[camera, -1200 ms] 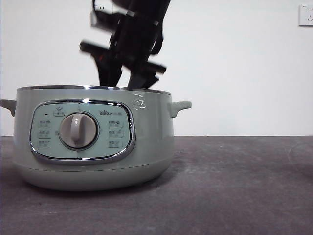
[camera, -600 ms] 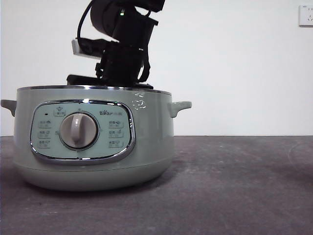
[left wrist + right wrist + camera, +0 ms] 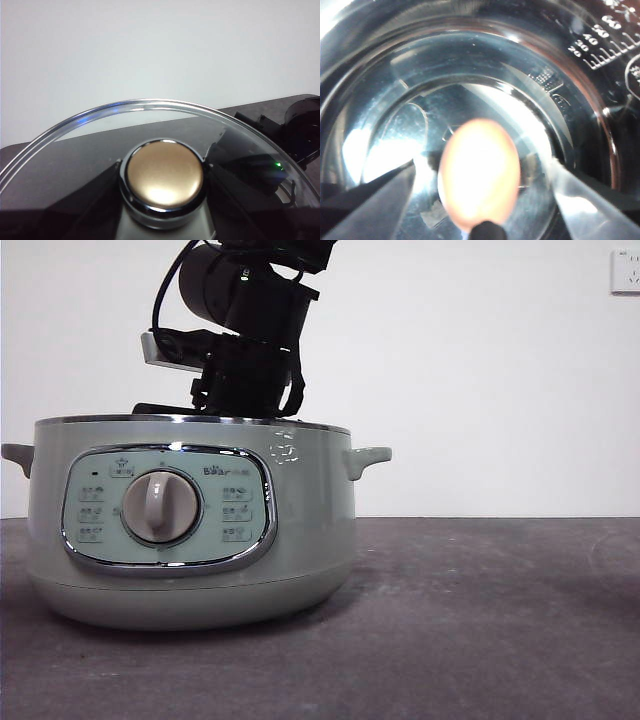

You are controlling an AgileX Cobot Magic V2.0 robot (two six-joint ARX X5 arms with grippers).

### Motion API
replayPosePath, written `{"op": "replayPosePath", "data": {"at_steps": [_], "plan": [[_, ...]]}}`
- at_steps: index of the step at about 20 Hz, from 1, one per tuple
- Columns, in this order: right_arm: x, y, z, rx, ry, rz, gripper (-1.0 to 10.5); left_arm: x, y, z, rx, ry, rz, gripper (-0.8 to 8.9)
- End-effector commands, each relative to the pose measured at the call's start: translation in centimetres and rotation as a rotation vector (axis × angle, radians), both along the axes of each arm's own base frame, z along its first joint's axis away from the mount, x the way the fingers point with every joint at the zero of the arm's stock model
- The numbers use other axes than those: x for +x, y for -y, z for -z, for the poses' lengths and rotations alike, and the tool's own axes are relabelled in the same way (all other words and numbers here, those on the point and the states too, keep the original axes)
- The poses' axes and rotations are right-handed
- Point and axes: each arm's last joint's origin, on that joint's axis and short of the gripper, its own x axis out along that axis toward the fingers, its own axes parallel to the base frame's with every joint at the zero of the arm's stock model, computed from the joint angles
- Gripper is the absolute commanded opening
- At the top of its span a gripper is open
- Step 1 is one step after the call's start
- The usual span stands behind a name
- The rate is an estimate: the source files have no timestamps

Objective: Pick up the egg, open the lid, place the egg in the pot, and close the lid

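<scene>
The pale green pot (image 3: 190,525) stands at the left of the front view with no lid on it. My right arm (image 3: 245,350) reaches down into it from above, its jaws hidden behind the rim. In the right wrist view the right gripper (image 3: 481,167) is open inside the shiny steel bowl (image 3: 580,100). The orange egg (image 3: 480,172) lies between its jaws with a gap on each side. My left gripper (image 3: 162,167) is shut on the lid's knob (image 3: 164,175). It holds the glass lid (image 3: 125,107) up, away from the pot.
The dark table (image 3: 480,620) stretches to the right of the pot. A white wall socket (image 3: 625,270) sits at the top right. The right arm (image 3: 300,125) shows through the glass lid in the left wrist view.
The right arm has come down deeper into the pot and turned, so its jaws have dropped behind the rim. In the last half second it shifted only slightly.
</scene>
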Motion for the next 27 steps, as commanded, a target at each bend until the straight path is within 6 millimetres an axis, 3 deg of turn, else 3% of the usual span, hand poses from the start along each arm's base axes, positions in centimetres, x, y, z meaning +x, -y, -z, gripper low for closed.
{"op": "replayPosePath", "data": {"at_steps": [1, 4, 7, 11, 13, 16, 19, 27], "plan": [[-0.3, -0.2, -0.6, 0.014, 0.005, 0.013, 4.7, -0.4, -0.2, -0.8, -0.032, 0.064, -0.003, -0.09], [-1.3, 1.3, -5.2, 0.027, 0.113, 0.089, 4.7, -0.3, -0.2, -0.9, -0.037, 0.074, -0.004, -0.09], [-2.7, 5.5, -11.6, -0.005, 0.283, 0.226, 4.7, 1.0, 0.5, -1.1, -0.028, 0.057, -0.003, -0.09], [-6.6, 12.5, -20.3, 0.184, 0.365, 0.394, 4.7, 6.5, 3.6, -0.3, 0.035, -0.083, 0.06, -0.09], [-9.1, 15.0, -23.3, 0.256, 0.41, 0.41, 4.7, 9.7, 5.5, 0.5, 0.045, -0.135, 0.14, -0.09], [-12.3, 17.9, -25.9, 0.32, 0.456, 0.415, 4.7, 13.7, 7.8, 2.2, 0.055, -0.208, 0.228, -0.09], [-14.7, 20.1, -27.4, 0.356, 0.479, 0.42, 4.7, 16.6, 9.5, 4.1, 0.061, -0.273, 0.239, -0.09], [-17.0, 22.5, -28.1, 0.332, 0.501, 0.492, 4.7, 19.1, 11.4, 6.2, 0.047, -0.322, 0.247, -0.09]]}}
